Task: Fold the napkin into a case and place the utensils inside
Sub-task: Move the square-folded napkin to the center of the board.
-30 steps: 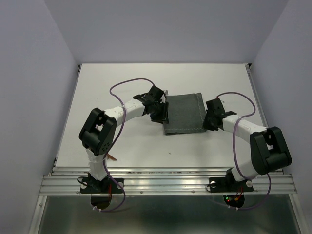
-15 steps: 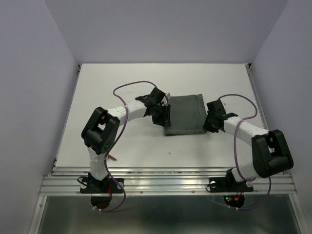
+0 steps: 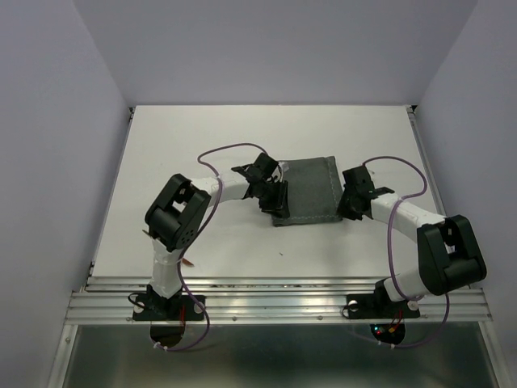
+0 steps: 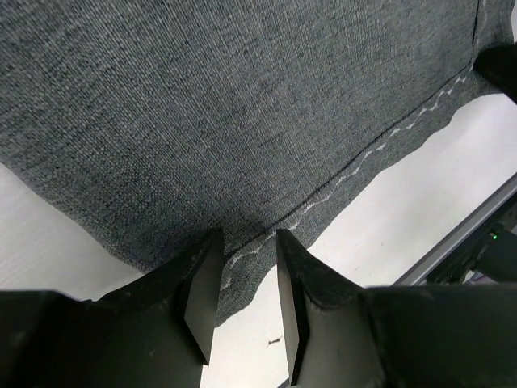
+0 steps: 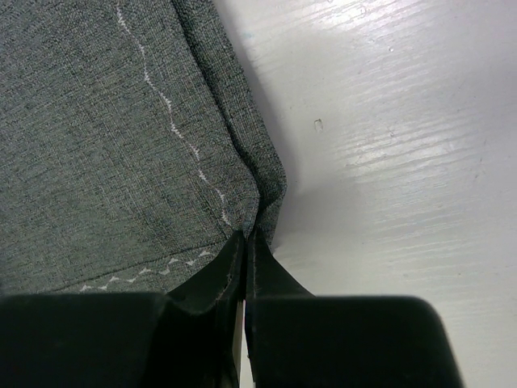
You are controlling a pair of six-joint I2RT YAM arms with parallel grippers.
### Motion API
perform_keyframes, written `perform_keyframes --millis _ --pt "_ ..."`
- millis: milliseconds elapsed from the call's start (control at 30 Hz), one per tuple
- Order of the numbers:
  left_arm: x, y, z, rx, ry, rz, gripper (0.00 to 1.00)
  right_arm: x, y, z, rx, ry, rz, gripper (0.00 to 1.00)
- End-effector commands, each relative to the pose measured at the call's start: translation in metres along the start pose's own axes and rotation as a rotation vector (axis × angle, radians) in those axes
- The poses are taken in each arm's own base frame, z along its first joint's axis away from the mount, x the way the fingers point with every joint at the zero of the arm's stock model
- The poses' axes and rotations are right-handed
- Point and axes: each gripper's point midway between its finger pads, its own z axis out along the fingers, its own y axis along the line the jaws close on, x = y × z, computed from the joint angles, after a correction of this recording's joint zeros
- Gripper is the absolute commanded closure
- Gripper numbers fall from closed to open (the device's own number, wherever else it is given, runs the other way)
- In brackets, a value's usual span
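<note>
The grey-green napkin lies folded into a rectangle mid-table, its stitched hem running along the near edge. My left gripper is at the cloth's near-left corner, and its open jaws straddle the hem without pinching it. My right gripper sits at the near-right corner, shut on the napkin's folded edge. Of the utensils, only a thin copper-brown tip shows from under the left arm.
White tabletop surrounds the cloth, with lilac walls on three sides. The aluminium rail carrying both arm bases runs along the near edge. Purple cables loop above each forearm.
My left gripper slid right and nearer along the napkin's left edge to its near-left corner, the elbow following. Its jaws narrowed slightly. The right gripper stays pinched at its corner.
</note>
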Motion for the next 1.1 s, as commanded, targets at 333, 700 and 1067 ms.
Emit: perform_keyframes --millis 333,700,1067 --pt "-0.014 -0.013 -0.014 0.006 -0.058 0.028 0.57 -0.047 -0.016 -0.038 0.113 -0.153 -0.011 0.61" --pt "-0.018 -0.006 -0.037 -0.07 -0.108 0.051 0.57 -0.062 0.009 -0.031 0.05 -0.132 -0.056 0.93" --pt "0.009 0.017 -0.01 -0.087 -0.026 0.032 0.64 -0.044 -0.002 0.016 0.148 -0.045 -0.102 0.98"
